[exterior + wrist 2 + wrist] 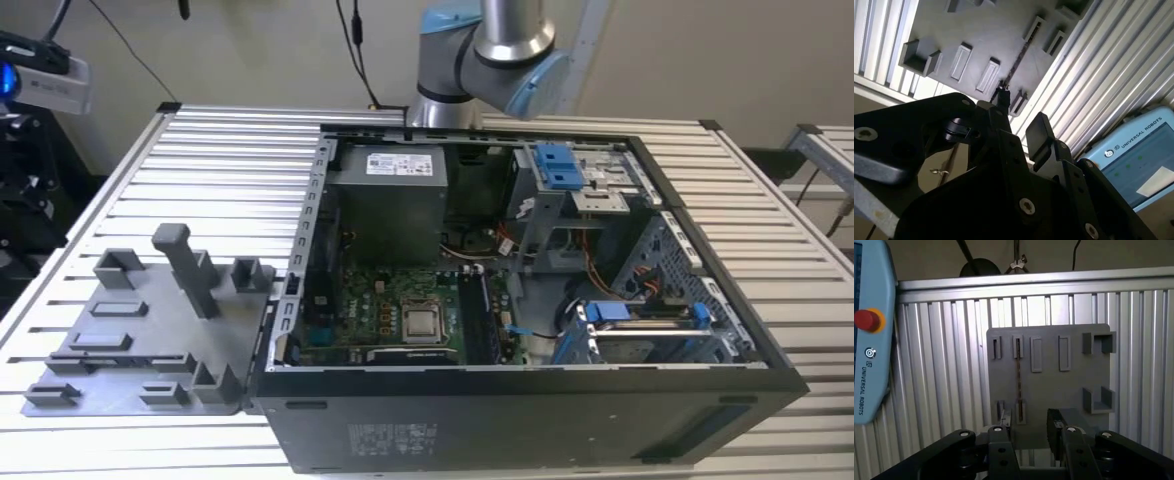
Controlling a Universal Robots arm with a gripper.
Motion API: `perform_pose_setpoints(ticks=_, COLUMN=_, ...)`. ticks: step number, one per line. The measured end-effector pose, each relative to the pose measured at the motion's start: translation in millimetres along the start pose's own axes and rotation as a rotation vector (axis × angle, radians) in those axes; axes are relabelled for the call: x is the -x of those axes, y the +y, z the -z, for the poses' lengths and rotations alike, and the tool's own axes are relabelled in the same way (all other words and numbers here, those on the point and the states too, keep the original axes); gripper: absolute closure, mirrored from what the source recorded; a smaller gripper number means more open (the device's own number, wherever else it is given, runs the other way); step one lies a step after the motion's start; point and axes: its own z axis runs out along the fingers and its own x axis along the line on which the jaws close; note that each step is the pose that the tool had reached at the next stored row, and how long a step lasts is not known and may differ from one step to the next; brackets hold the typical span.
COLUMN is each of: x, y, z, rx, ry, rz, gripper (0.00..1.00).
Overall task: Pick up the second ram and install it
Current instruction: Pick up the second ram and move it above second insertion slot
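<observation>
The second ram (1018,375) is standing on its long edge in a narrow slot of the grey holder plate (1074,385), so from above it is looking like one thin dark line. Nothing is touching it. Other slots and small brackets of the plate are lying beside it.

The pincer (1029,415) is hanging over the near end of the plate. Its two black fingers (1056,422) are spreading partly apart and are holding nothing. In the first wrist view the near end of the stick is appearing between the two fingers, closer to one of them. In the second wrist view the second ram (1016,65) is running away from the tip of one finger, and the pincer (1021,107) is showing the same partial gap.

The plate is resting on the table (944,365), which is made of silver slats. A teach pendant (871,340) with a red button (866,320) is lying on the slats, apart from the plate.

In the exterior view the holder plate (147,330) is sitting just beside the open computer case (534,420), on the exterior view's left. Inside the case the green motherboard (387,300) is lying flat. The arm (487,45) is rising behind the case
</observation>
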Motion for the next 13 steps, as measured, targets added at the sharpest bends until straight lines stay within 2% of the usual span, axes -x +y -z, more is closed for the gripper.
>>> perform_pose_setpoints(ticks=13, x=-0.1, y=0.0, z=-6.0, rx=-0.0001, ry=0.0000, rz=0.000, gripper=0.58)
